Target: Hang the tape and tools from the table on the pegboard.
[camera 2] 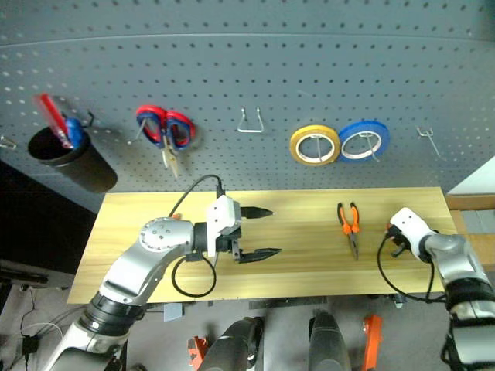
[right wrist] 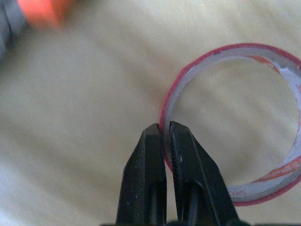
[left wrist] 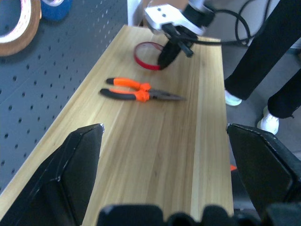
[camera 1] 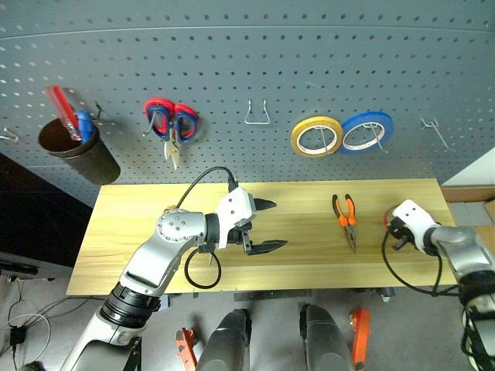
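Right wrist view: right gripper [right wrist: 162, 129] with jaws pinched shut on the band of the red tape ring [right wrist: 233, 120], one finger inside, one outside, ring held up off the worktop [camera 1: 309, 232]. Left wrist view: same grip from afar, plus pliers [left wrist: 141, 92] beside the ring (a person's dark trouser legs beyond the edge). Head views: left gripper [camera 1: 267, 226] spread wide, empty, above mid-worktop; pegboard [camera 1: 232, 69] behind.

A workshop or robotics lab corner. A dark grey pegboard [camera 1: 255, 69] with metal hooks covers the wall, holding scissors [camera 1: 172, 124], a yellow tape roll [camera 1: 316, 135], a blue tape roll [camera 1: 367, 131] and a black cup [camera 1: 77, 151]. In front stands a pale wooden tabletop [camera 1: 302, 247] bearing pliers [camera 1: 346, 218]. Cables trail on the grey floor [camera 1: 31, 325].
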{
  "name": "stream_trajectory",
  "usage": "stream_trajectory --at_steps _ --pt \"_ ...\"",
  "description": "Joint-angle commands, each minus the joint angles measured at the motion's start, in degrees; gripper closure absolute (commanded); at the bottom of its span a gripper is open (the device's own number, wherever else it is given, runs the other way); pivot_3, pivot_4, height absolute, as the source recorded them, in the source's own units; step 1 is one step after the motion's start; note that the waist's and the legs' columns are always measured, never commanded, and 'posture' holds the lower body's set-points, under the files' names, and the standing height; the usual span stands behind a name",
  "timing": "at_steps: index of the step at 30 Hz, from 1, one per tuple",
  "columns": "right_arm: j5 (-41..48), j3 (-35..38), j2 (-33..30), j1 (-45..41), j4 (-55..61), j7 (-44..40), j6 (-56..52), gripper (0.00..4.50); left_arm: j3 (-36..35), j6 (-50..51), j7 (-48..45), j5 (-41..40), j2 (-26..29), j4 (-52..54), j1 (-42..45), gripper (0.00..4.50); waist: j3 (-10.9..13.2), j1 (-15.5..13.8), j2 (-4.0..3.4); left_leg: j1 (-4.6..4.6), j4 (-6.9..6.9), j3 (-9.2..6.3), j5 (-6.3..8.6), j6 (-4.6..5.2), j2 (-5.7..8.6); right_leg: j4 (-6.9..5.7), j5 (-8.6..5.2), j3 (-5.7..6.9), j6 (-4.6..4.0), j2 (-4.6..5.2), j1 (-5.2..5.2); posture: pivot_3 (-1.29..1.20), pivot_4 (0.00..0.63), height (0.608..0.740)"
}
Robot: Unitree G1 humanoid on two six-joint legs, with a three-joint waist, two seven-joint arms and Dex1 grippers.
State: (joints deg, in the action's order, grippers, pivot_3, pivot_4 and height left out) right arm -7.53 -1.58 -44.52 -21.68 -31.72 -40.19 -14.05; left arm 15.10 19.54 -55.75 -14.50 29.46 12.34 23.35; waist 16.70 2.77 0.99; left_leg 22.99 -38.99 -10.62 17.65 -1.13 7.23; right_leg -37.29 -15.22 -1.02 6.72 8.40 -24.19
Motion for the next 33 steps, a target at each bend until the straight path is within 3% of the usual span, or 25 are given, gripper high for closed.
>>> stream_trajectory --at_steps 1,7,12,19,33 --pt "0.5 12.1 -0.2 14.4 33.5 6.3 -9.0 4.49 0.9 -1.9 -0.7 -0.1 -1.5 0.5 1.8 0.00 0.0 0.5 -0.13 0.05 0.04 0.04 0.00 0.00 0.00 0.01 0.00 0.01 0.00 0.03 -0.07 -0.19 0.307 0.740" --pt "-4.5 15.9 9.9 27.2 65.5 16.8 -17.0 4.49 2.0 -3.5 -1.8 0.3 -2.6 -1.1 2.8 0.00 0.0 2.3 -0.06 -0.13 0.03 0.39 0.01 0.00 -0.16 -0.34 0.03 0.02 -0.05 0.02 -0.16 -0.23 0.319 0.740" --pt "-8.1 14.2 12.0 23.2 74.0 20.7 -15.2 4.49 1.5 -4.7 -1.6 -0.2 -4.0 -1.9 3.8 0.00 0.1 2.4 -0.06 -0.29 -0.01 0.47 -0.22 0.01 -0.17 -0.50 0.36 -0.05 -0.09 0.00 -0.13 -0.24 0.324 0.740" --pt "-2.0 17.0 11.9 8.8 63.1 20.3 -13.7 4.49 0.5 -5.8 0.3 0.9 -4.4 -2.6 4.0 0.00 0.1 2.3 -0.01 -0.41 0.01 0.53 -0.40 0.00 -0.31 -0.46 0.55 -0.03 -0.17 -0.09 -0.02 -0.22 0.315 0.740" --pt "9.3 17.5 13.9 -3.2 38.8 19.2 -10.7 4.49 -0.9 -5.8 2.6 1.3 -3.6 -2.1 3.2 0.00 0.1 2.2 -0.02 -0.20 0.13 1.19 -0.39 -0.01 -0.83 0.10 0.85 0.04 -0.36 -0.35 -0.21 -0.18 0.308 0.740"
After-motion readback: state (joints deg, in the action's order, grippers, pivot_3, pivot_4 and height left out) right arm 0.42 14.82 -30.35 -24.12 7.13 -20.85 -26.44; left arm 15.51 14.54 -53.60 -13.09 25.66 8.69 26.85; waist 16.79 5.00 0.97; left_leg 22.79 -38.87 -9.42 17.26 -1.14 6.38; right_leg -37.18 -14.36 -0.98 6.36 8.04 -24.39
